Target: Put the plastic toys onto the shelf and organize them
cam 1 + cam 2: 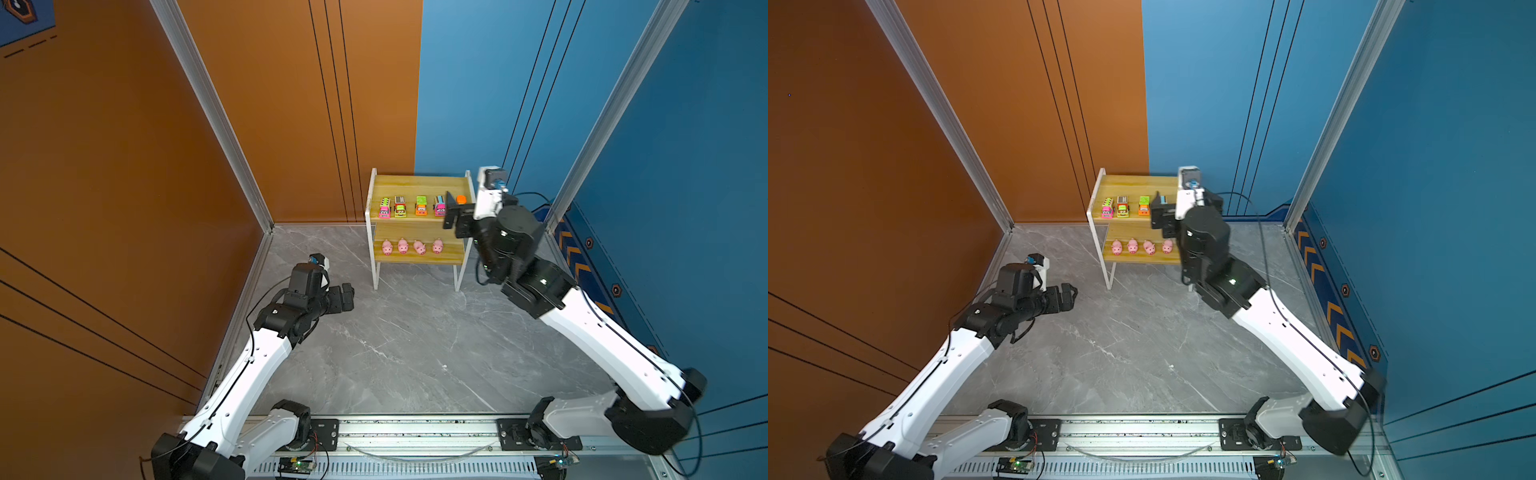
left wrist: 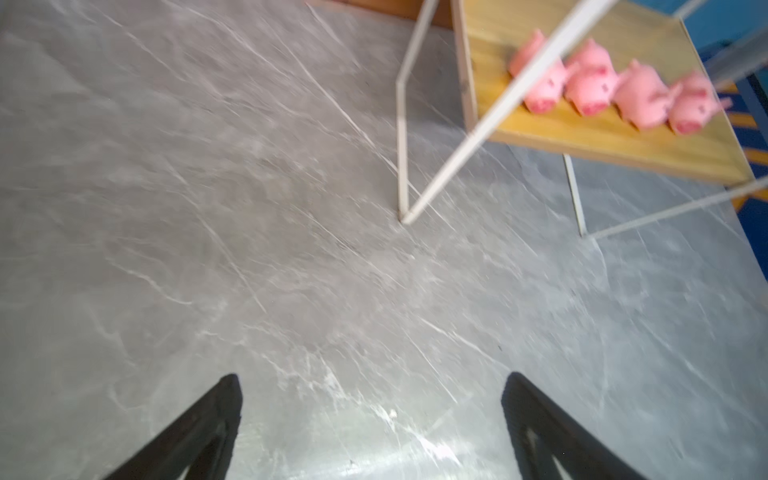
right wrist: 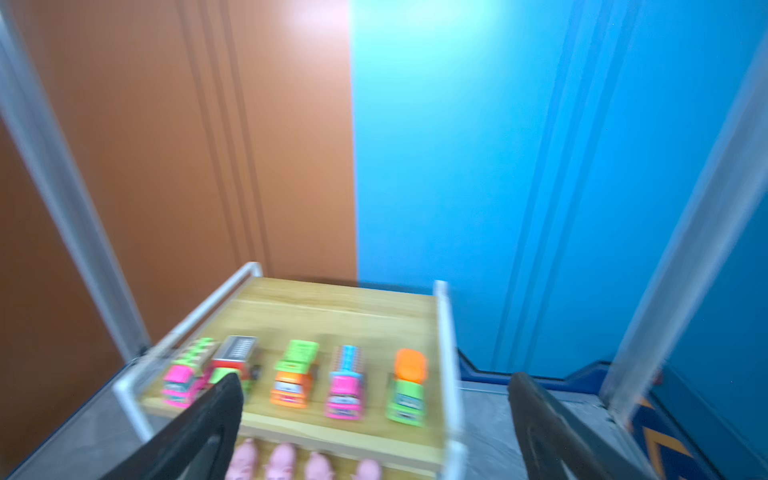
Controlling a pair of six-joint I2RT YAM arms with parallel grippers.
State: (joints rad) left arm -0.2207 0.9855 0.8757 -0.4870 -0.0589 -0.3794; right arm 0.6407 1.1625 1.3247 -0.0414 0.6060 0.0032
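Note:
The shelf (image 1: 419, 185) (image 1: 1133, 185) stands at the back of the grey table. Several toy cars (image 1: 400, 206) (image 3: 291, 380) line its upper board, and the rightmost, green with an orange top (image 3: 407, 388), is partly hidden in the top left view and wholly hidden in the top right view. Several pink pigs (image 1: 403, 246) (image 2: 590, 83) (image 3: 282, 459) sit in a row on the lower board (image 2: 602, 137). My right gripper (image 1: 457, 212) (image 3: 376, 380) moves open and empty, high in front of the shelf. My left gripper (image 1: 347, 297) (image 2: 372, 379) is open and empty over bare table, left of the shelf.
An orange wall (image 1: 124, 166) closes the left and the left half of the back, and a blue wall (image 1: 685, 166) the rest of the back and the right. Aluminium posts (image 1: 216, 116) (image 1: 615, 104) rise at the back corners. The arms' base rail (image 1: 415, 432) runs along the front edge.

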